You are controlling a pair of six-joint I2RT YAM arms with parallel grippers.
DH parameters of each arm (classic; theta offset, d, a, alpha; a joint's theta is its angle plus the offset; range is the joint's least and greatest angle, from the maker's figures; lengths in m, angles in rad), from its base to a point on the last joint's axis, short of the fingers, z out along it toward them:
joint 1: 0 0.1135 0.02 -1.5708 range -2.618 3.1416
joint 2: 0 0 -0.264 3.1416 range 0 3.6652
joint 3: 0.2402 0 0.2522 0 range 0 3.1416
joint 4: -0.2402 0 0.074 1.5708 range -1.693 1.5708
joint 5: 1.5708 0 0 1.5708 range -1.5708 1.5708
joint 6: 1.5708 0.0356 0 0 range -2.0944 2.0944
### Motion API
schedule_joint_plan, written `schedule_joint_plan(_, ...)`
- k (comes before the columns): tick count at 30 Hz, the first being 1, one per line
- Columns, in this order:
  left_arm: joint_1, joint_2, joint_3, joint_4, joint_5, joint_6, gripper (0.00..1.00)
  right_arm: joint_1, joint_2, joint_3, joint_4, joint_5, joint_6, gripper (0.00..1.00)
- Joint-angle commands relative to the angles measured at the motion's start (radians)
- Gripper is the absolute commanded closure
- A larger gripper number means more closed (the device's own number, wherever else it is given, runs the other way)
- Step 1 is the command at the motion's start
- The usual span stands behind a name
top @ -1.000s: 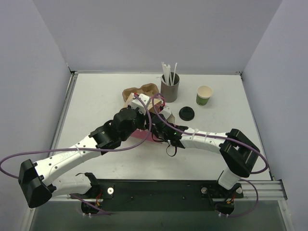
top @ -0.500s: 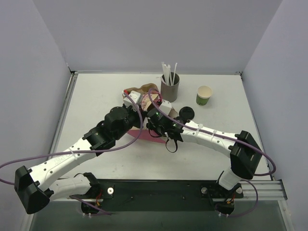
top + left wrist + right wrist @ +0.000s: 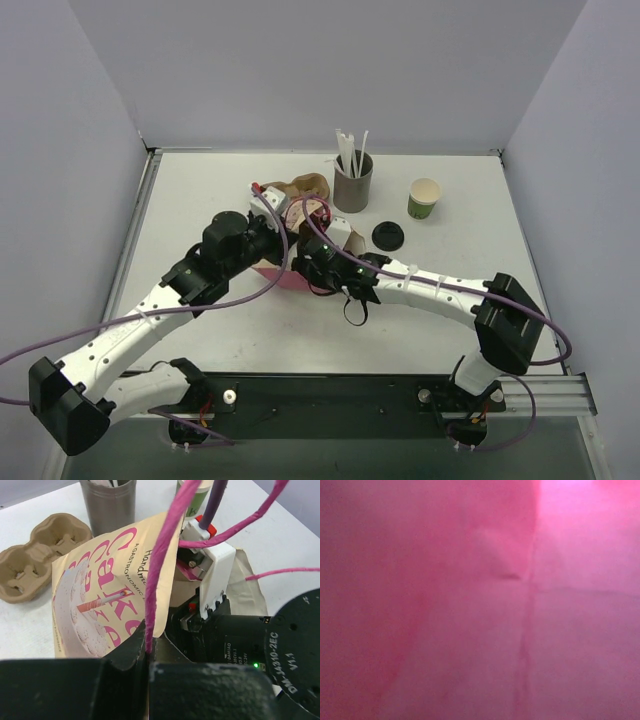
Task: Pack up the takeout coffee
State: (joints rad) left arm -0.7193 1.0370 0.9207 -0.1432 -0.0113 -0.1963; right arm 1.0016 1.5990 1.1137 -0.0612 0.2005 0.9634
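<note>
Our left fingers [image 3: 125, 655] pinch the edge of the paper bag [image 3: 100, 590]. Our right fingers are hidden inside it; we cannot tell their spread. The black lid [image 3: 388, 235] lies flat on the desk [image 3: 200, 200] near the bag, and the coffee cup is in view.

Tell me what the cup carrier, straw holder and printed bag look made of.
Cup carrier: moulded paper pulp, matte brown, fibrous-looking. Straw holder: probably brushed metal, grey with a dull sheen. Printed bag: paper, likely, creased and folded, matte cream with pink lettering.
</note>
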Motion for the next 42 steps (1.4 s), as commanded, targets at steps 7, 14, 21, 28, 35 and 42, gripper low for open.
schedule_joint_plan(7,0.050,0.149,0.246,-0.192,0.307,0.492,1.00,0.005,-0.129,-0.127,0.298,0.008,0.038,0.40)
schedule_joint_plan(14,0.032,0.175,0.290,-0.253,0.312,0.552,1.00,-0.001,-0.119,-0.132,0.305,0.017,0.078,0.33)
schedule_joint_plan(21,0.011,0.158,0.259,-0.220,0.309,0.503,1.00,-0.018,-0.105,-0.141,0.307,0.062,0.077,0.36)
schedule_joint_plan(28,-0.020,0.149,0.222,-0.197,0.297,0.471,1.00,-0.026,-0.067,-0.108,0.270,0.059,0.064,0.52)
schedule_joint_plan(35,-0.029,0.147,0.222,-0.191,0.292,0.466,1.00,-0.026,-0.021,-0.037,0.150,0.079,0.077,0.51)
schedule_joint_plan(42,-0.029,0.153,0.219,-0.180,0.320,0.463,1.00,-0.026,0.006,-0.026,0.202,0.076,0.055,0.51)
